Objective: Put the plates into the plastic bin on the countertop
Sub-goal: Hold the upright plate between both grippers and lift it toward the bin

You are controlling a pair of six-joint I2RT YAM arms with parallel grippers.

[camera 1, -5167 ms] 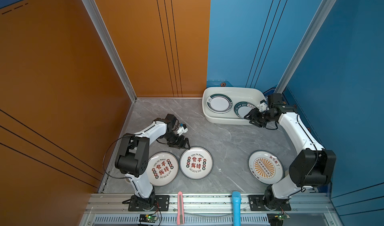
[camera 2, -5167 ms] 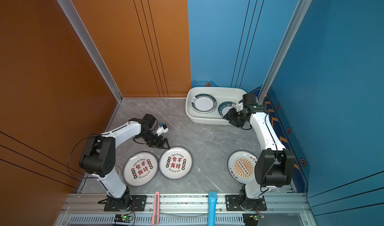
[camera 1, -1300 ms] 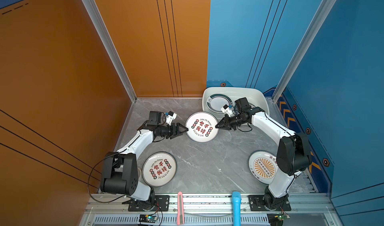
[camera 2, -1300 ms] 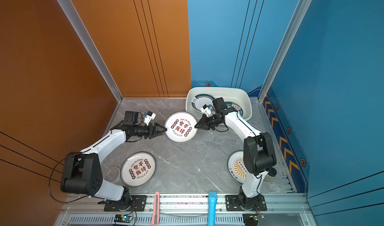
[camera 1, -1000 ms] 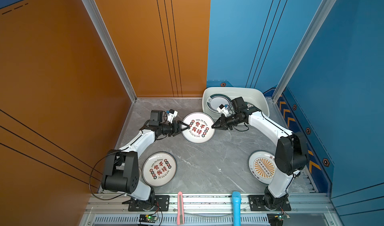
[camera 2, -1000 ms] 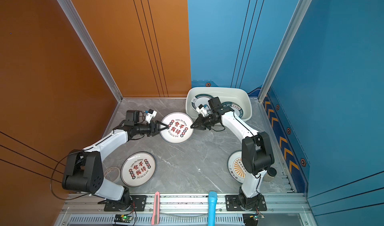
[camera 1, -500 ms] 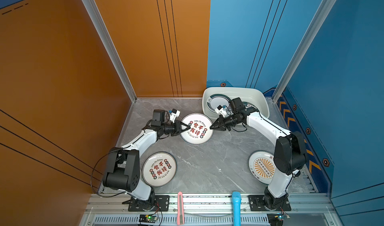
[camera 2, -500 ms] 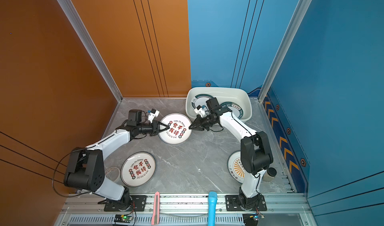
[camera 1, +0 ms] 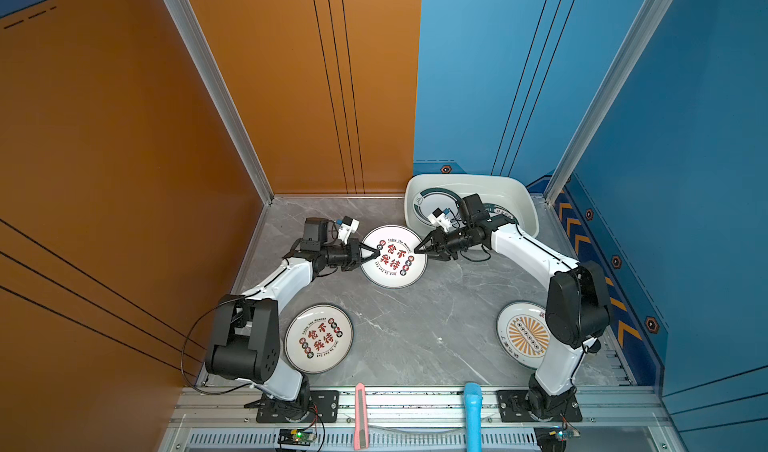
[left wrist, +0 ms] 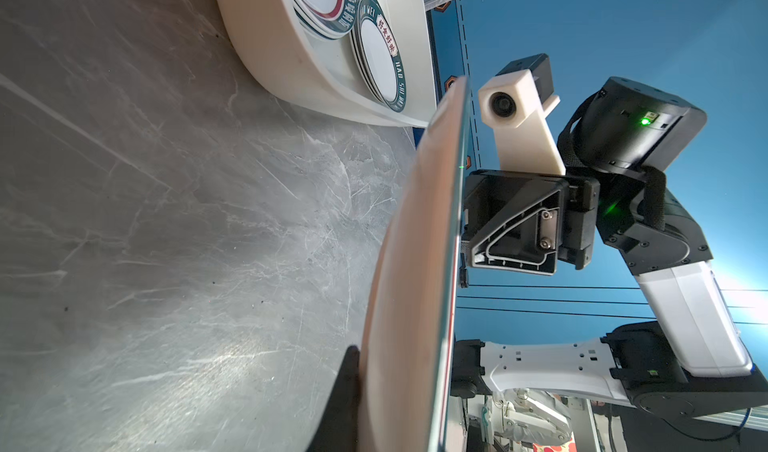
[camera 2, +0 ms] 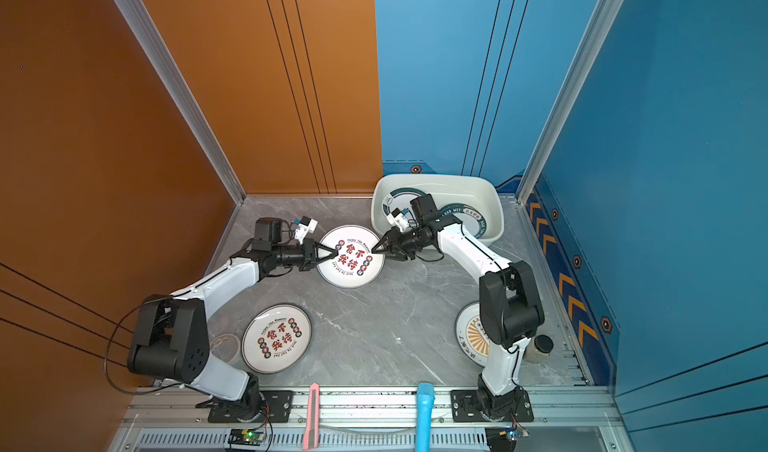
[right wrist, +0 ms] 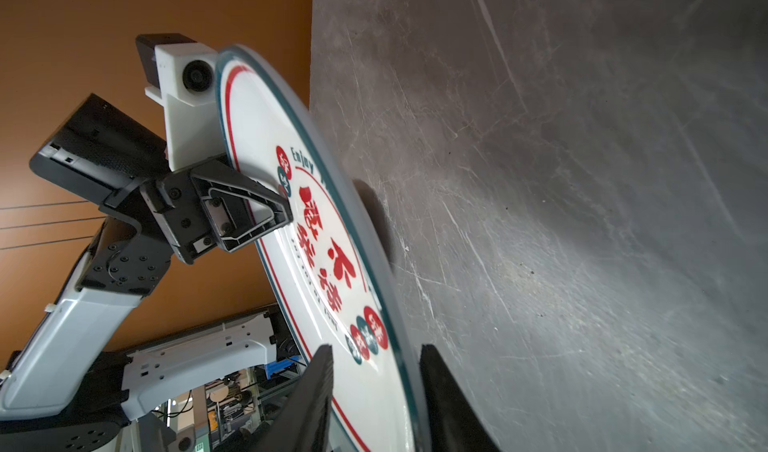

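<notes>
A white plate with red characters hangs between the two arms toward the back of the countertop, about midway between its left and right edges. In both top views it sits just beside the front-left corner of the plastic bin, outside it. The bin stands against the back edge, toward the back right corner.

The left gripper is clamped on the plate's left rim. The right wrist view shows one of its fingers pressed flat on the printed face. The left wrist view shows the plate edge-on, with another finger against its underside and the grey slab well behind it, so the plate is off the counter.

The right gripper meets the opposite rim, on the bin's side. Its jaws are parted and straddle the rim, one finger over the face and one below. A sliver of space shows beside the lower one, so it encloses the edge without pinching it.

Inside the bin lie two stacks of green-rimmed plates, partly hidden by the right arm.

A second red-character plate lies flat near the front left corner, beside the left arm's base. A sunburst plate lies near the front right corner, partly covered by the right arm.
</notes>
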